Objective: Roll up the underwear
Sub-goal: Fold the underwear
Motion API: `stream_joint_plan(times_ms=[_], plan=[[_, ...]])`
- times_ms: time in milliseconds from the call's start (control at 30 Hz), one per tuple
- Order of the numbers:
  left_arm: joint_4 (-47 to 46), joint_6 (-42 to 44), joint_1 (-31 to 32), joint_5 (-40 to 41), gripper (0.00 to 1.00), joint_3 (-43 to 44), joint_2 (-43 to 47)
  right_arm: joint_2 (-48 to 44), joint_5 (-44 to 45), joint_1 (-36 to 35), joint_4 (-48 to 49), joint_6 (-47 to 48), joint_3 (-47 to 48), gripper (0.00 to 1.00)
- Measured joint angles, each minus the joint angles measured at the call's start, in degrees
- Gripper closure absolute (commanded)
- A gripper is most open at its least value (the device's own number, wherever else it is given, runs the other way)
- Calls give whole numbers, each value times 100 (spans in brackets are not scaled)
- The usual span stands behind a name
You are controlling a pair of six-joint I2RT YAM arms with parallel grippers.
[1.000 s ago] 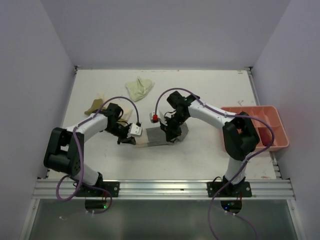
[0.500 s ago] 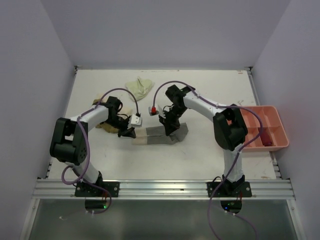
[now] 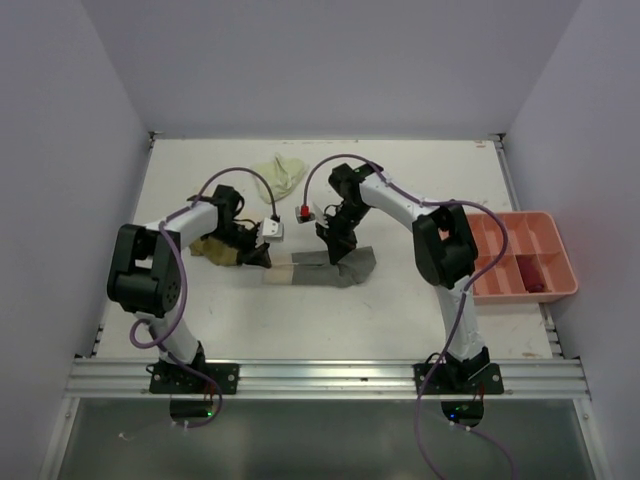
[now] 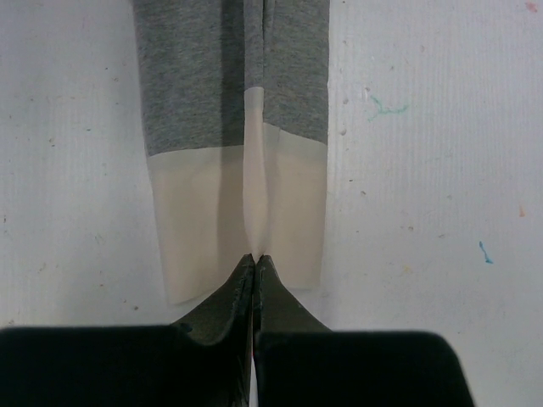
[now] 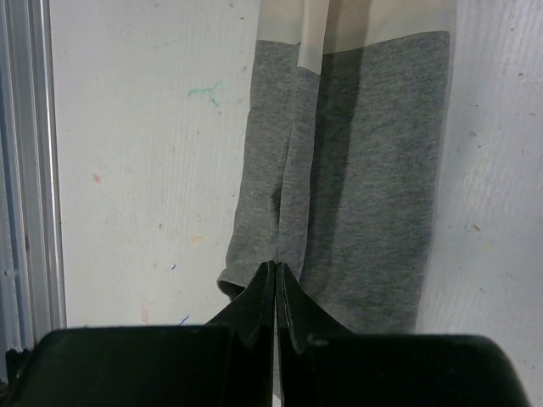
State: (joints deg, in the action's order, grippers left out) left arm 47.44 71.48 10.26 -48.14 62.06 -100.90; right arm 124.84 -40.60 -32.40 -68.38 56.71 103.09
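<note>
While left fingers [image 4: 227, 298] and right fingers [image 5: 254, 302] each pinch one grey-and-cream underwear [image 3: 330, 268], one yellow-green garment [image 3: 280, 173], one olive-tan garment [image 3: 211, 250], and one tray [image 3: 540, 216] lie untouched

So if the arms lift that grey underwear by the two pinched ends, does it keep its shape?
Probably not. The grey underwear puckers into a crease where the left gripper pinches it, so it looks thin and floppy; the middle would likely sag. Lying flat, it seems light.
</note>
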Motion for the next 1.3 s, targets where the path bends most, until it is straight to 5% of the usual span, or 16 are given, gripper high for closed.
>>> stream_joint_plan(times_ms=[500, 1300], plan=[[-24, -234, -61, 48, 100, 448, -461, 828, -96, 168, -623, 201, 1172, 100], [-293, -647, -164, 146, 100, 544, -726, 1290, -98, 245, -750, 275, 1781, 100]])
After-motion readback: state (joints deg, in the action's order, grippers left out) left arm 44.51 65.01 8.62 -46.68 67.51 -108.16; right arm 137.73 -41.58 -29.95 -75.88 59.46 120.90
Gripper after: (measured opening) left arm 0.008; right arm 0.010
